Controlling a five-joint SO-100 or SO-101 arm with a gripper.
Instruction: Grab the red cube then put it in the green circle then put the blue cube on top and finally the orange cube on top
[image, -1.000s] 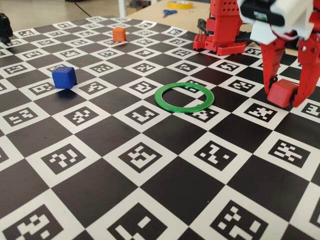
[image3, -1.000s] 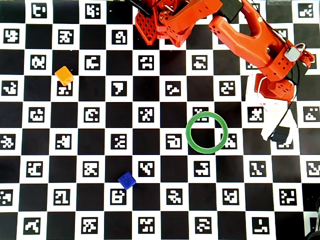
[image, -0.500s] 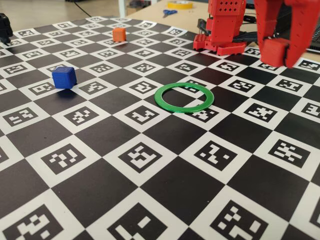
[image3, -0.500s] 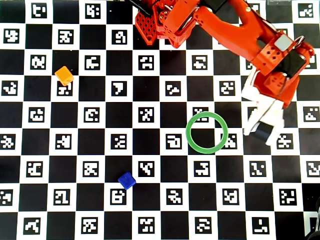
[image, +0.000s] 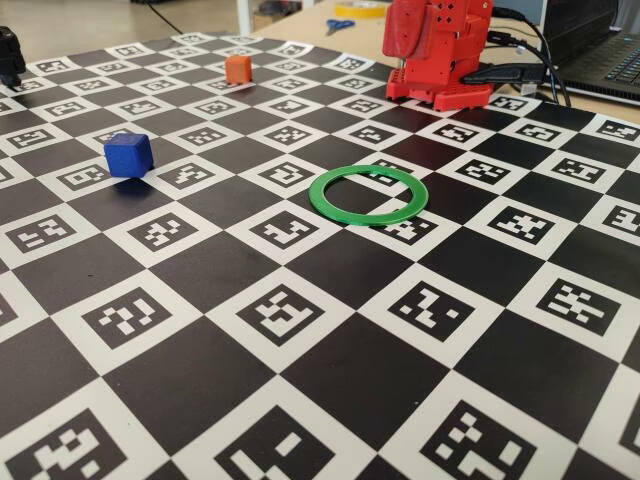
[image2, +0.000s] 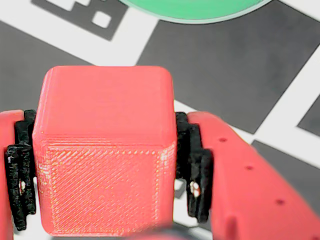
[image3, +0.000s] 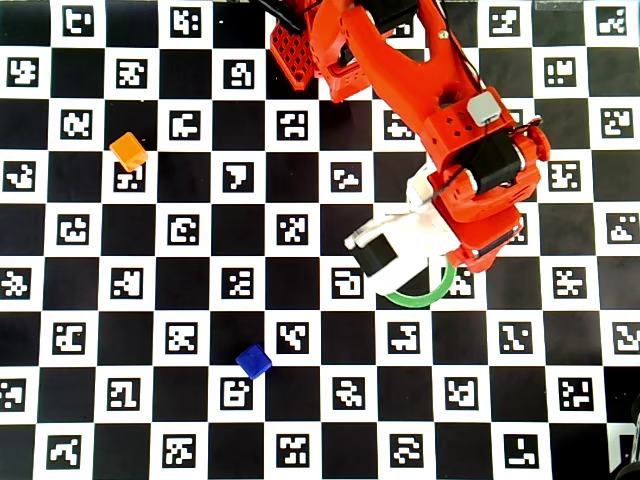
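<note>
Red cube (image2: 105, 150) clamped between the two red fingers (image2: 240, 185), held in air above the checkered tabletop (image2: 220, 80), as seen in the wrist view. Green circle (image2: 195, 11) just beyond it at the top edge; in the overhead view partly hidden under the arm (image3: 470, 170). Blue cube (image3: 254, 361) lower left of the ring, well apart. Orange cube (image3: 128, 151) far at the left, also apart

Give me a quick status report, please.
Claw shut on red cube. Green circle empty, partly under the arm overhead. Blue cube, orange cube untouched.
</note>
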